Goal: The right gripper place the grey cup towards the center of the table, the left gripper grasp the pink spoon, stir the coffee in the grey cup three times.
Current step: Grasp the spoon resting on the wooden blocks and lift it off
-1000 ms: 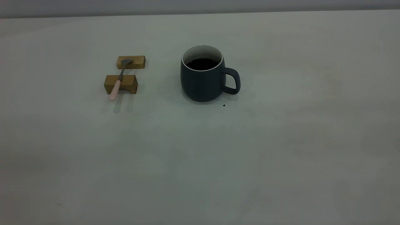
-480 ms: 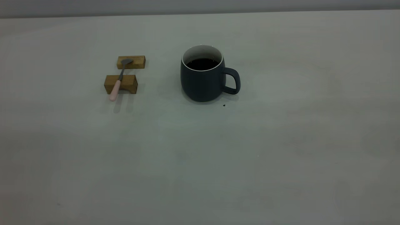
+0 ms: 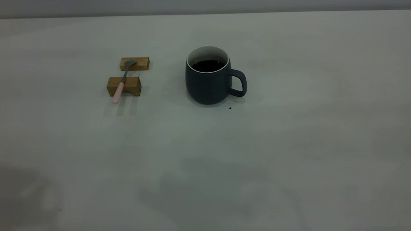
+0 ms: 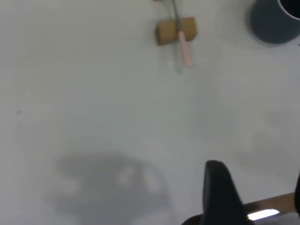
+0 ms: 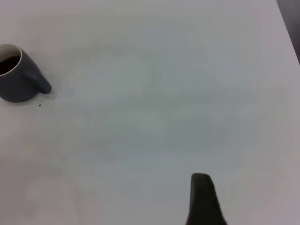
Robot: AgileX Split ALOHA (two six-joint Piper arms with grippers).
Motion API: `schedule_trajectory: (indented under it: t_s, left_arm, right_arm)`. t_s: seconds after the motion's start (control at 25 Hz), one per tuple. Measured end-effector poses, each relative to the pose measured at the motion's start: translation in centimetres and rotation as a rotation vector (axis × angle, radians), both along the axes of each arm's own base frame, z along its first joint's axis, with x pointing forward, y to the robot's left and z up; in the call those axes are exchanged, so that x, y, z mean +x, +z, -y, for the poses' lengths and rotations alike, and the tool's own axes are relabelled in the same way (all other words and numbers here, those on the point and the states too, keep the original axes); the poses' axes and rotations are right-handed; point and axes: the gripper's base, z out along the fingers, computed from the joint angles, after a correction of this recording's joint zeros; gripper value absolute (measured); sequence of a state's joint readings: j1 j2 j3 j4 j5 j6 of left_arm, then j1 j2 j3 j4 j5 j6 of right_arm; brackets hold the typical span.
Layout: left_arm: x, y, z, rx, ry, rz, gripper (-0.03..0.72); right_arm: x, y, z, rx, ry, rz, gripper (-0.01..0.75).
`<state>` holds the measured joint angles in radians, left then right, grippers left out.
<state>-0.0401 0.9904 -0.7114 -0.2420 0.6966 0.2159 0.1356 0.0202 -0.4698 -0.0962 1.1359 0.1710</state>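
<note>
The grey cup [image 3: 207, 85] stands upright near the middle of the table [image 3: 289, 144], its handle toward the right, with dark coffee [image 3: 208, 65] inside. To its left the pink spoon [image 3: 119, 88] lies across two wooden blocks, pink handle toward the near side. No gripper shows in the exterior view. In the left wrist view my left gripper [image 4: 258, 197] is open and empty, far from the spoon [image 4: 185, 47] and the cup [image 4: 274, 21]. In the right wrist view my right gripper [image 5: 251, 199] is open and empty, well away from the cup [image 5: 18, 77].
Under the spoon, the far block [image 3: 134, 64] holds its bowl and the near arched block [image 3: 124, 86] holds its neck. A tiny dark speck [image 3: 230, 108] lies just in front of the cup. A table edge shows at the right wrist view's corner [image 5: 288, 18].
Cup and spoon have not moved. Dark shadows have spread over the near part of the table in the exterior view.
</note>
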Motion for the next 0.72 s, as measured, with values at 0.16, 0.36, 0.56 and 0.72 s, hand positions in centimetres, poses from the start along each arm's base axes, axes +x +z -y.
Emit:
schedule_trajectory:
  t_s: [0.16, 0.36, 0.56, 0.72]
  left_arm:
    - [4.8, -2.4, 0.5, -0.048, 0.023, -0.114, 0.503]
    - [10.3, -6.5, 1.1, -0.056, 0.075, -0.229, 0.504]
    - [14.7, -10.9, 2.8, -0.058, 0.098, -0.315, 0.504]
    - [17.5, -14.2, 4.4, -0.035, 0.092, -0.357, 0.504]
  right_arm:
    - [0.0, 0.0, 0.0, 0.000, 0.000, 0.001, 0.543]
    - [0.0, 0.0, 0.0, 0.000, 0.000, 0.001, 0.543]
    - [0.0, 0.0, 0.0, 0.000, 0.000, 0.001, 0.543]
    - [0.0, 0.0, 0.0, 0.000, 0.000, 0.001, 0.543]
